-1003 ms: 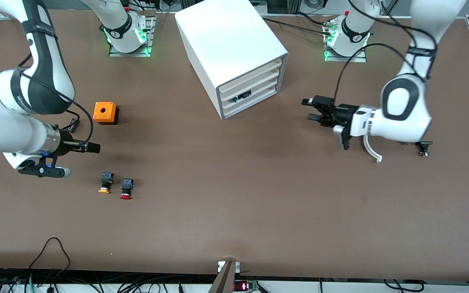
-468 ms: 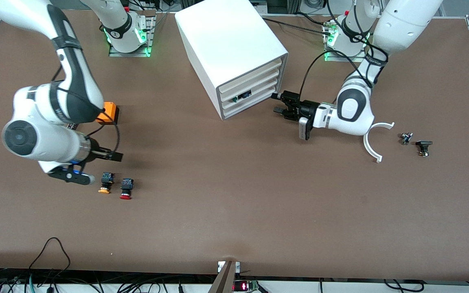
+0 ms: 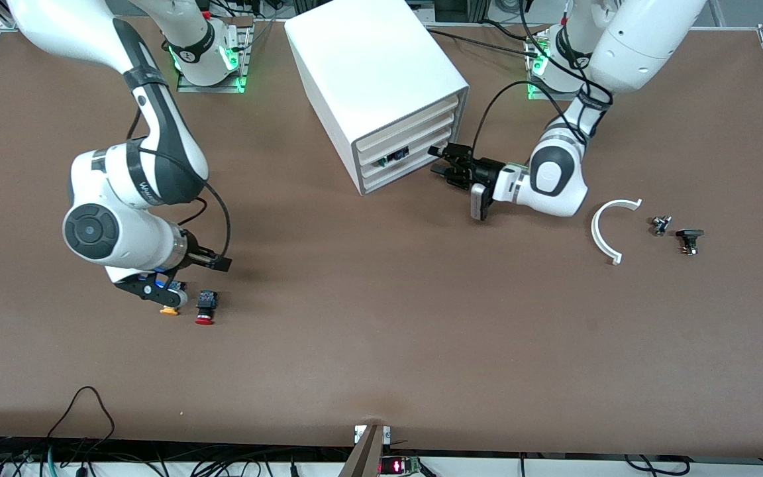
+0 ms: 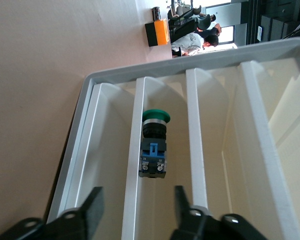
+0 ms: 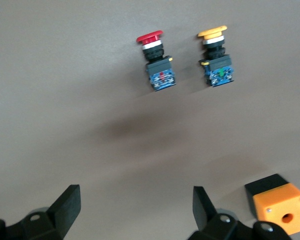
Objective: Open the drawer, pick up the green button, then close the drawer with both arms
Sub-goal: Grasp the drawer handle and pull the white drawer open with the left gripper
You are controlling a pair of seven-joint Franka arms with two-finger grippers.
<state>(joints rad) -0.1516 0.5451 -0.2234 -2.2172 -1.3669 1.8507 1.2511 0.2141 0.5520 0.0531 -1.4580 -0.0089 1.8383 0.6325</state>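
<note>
The white cabinet [image 3: 368,73] stands mid-table, all four drawers pushed in. My left gripper [image 3: 440,162] is at the front of the drawer [image 3: 414,163], a middle one. In the left wrist view its jaws [image 4: 137,205] stand apart, with the drawer's white front lip [image 4: 138,105] between them and untouched. The green-capped button [image 4: 154,145] lies in that drawer just inside the lip, and shows as a dark spot [image 3: 395,157] in the front view. My right gripper [image 3: 212,263] hangs open [image 5: 135,205] over the table toward the right arm's end, holding nothing.
A red-capped button [image 3: 204,308] and an orange-capped button [image 3: 169,310] lie under the right wrist. An orange box [image 5: 280,202] sits beside them, hidden by the right arm in the front view. A white curved piece [image 3: 610,228] and two small parts [image 3: 661,225] [image 3: 689,240] lie toward the left arm's end.
My left arm has swung in to the cabinet's drawer fronts and its jaws have narrowed. My right arm has moved along the table to above the two loose buttons, covering the orange box.
</note>
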